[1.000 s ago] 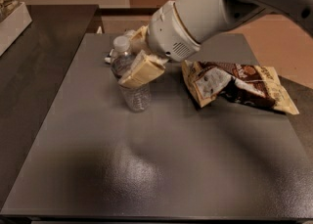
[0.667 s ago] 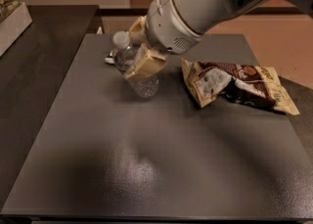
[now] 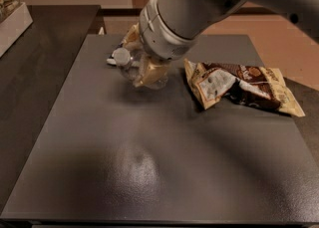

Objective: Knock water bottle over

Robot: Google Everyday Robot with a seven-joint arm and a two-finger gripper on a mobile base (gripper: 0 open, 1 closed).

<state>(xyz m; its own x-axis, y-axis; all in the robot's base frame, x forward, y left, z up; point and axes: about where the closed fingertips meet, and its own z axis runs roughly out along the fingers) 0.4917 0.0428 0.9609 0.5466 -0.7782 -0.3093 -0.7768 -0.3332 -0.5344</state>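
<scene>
The water bottle (image 3: 125, 66) is a small clear plastic bottle with a white cap. It is held tilted above the dark grey table (image 3: 149, 162) at the back left, cap pointing left and toward me. My gripper (image 3: 143, 65), with cream-coloured pads, is closed around the bottle and covers much of its body. The thick white arm reaches in from the upper right. The bottle's lower part is hidden behind the gripper.
A brown-and-cream snack bag (image 3: 239, 85) lies to the right of the gripper. A thin white-and-blue edge (image 3: 111, 61) shows just behind the bottle. A white box (image 3: 12, 20) stands on the darker counter at the far left.
The bottle stood upright and now leans with its cap lower. My gripper and arm have turned along with it, almost in place.
</scene>
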